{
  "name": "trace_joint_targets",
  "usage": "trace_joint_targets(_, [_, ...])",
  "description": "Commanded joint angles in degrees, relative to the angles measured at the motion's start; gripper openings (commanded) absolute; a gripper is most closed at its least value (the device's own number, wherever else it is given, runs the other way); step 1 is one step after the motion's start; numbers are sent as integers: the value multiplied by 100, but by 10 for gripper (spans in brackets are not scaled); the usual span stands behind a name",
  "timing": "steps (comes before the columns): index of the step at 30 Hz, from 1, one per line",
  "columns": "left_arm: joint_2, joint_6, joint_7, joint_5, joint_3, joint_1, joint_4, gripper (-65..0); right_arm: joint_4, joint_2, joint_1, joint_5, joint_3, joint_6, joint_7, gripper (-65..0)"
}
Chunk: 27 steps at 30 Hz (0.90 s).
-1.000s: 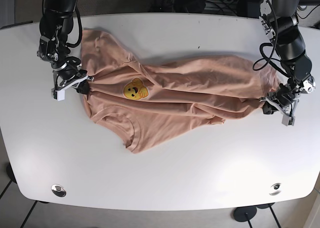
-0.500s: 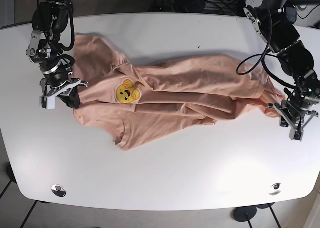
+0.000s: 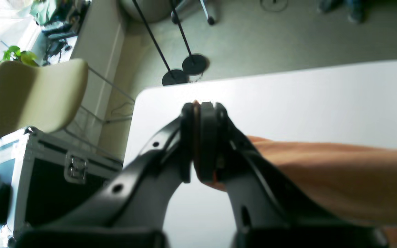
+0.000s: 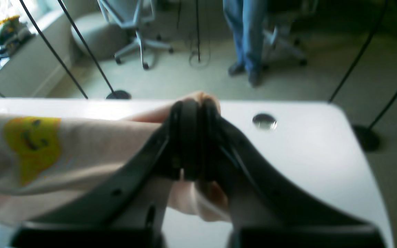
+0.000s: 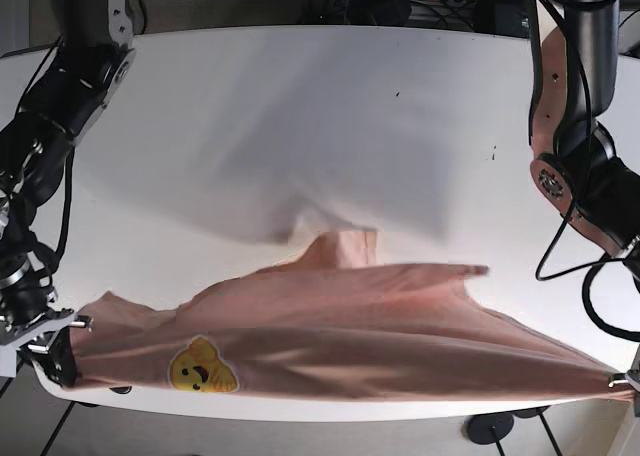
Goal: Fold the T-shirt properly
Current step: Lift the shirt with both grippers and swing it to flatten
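The T-shirt [image 5: 340,336] now hangs stretched along the near edge of the desk [image 5: 300,116], lifted and pulled taut, where half a second ago it lay crumpled across the desk's middle. Both arms have drawn it toward the near edge and apart, so the wrinkled heap has become one long band.

At the near corner on the base view's left, the right hand [image 5: 55,351] is clamped tight on the cloth beside the yellow bear print [image 5: 203,366]. The right wrist view shows its fingers [image 4: 191,137] pressed together with pink fabric bunched between them and the print just beside them. At the opposite near corner, the left hand [image 5: 625,381] sits almost out of frame. Its wrist view shows the fingers [image 3: 207,137] closed on a thin edge of the shirt, with cloth running away from it in a smooth sheet.

Farther in from the near edge, one flap of the shirt [image 5: 340,248] rises toward the desk's middle; whether it touches the surface cannot be told. Beyond that the desk is bare white, with a soft shadow under the raised cloth.

My reading is that the shirt is being shaken out and tensioned so it can be laid flat; actual folding has not begun
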Motion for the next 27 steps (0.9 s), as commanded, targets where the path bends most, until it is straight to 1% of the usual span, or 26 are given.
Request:
trace_joint_targets(1, [-155, 12, -163, -53, -1, -219, -22, -650, -4, 235, 195, 33, 31, -27, 135, -631])
trace_joint_targets(4, [-173, 12, -215, -53, -9, -157, -22, -650, 66, 253, -7, 42, 31, -27, 144, -631])
trace_joint_targets(6, [-182, 12, -233, -53, -44, 256, -22, -650, 242, 209, -464, 50, 48, -27, 153, -631])
trace_joint_targets(7, [-182, 12, -242, -62, -141, 414, -13, -650, 330, 121, -719, 50, 145, -27, 162, -631])
trace_joint_targets(8, [-182, 12, -242, -62, -379, 678, -13, -650, 453, -125, -1106, 50, 400, 9, 162, -631])
trace_joint_targets(12, [-182, 12, -250, -70, -950, 1698, -13, -650, 585, -565, -2275, 42, 760, 17, 162, -631])
trace_joint_targets(13, [-182, 12, -250, -62, -1161, 2085, -4, -650, 585, -784, -2653, 42, 919, 17, 162, -631])
trace_joint_targets(16, [-164, 12, -259, -62, -1469, 2902, 356, -650, 558, -1127, -3356, 42, 1191, 17, 162, -631])
trace_joint_targets(19, [-94, 12, -277, -70, -1574, 3676, 655, -650, 541, -1373, -3963, 42, 1209, 17, 162, -631])
trace_joint_targets(21, [73, 12, -453, -70, -1583, 4045, 716, -650, 541, -1505, -4253, 42, 1191, 17, 162, -631])
trace_joint_targets(23, [108, 12, -549, -70, -1592, 4476, 813, -650, 532, -1593, -4499, 24, 1191, 17, 162, -631])
trace_joint_targets(27, [144, 12, -831, -70, -1812, 5082, 910, -650, 532, -1628, -4868, 33, 1174, 17, 162, -625])
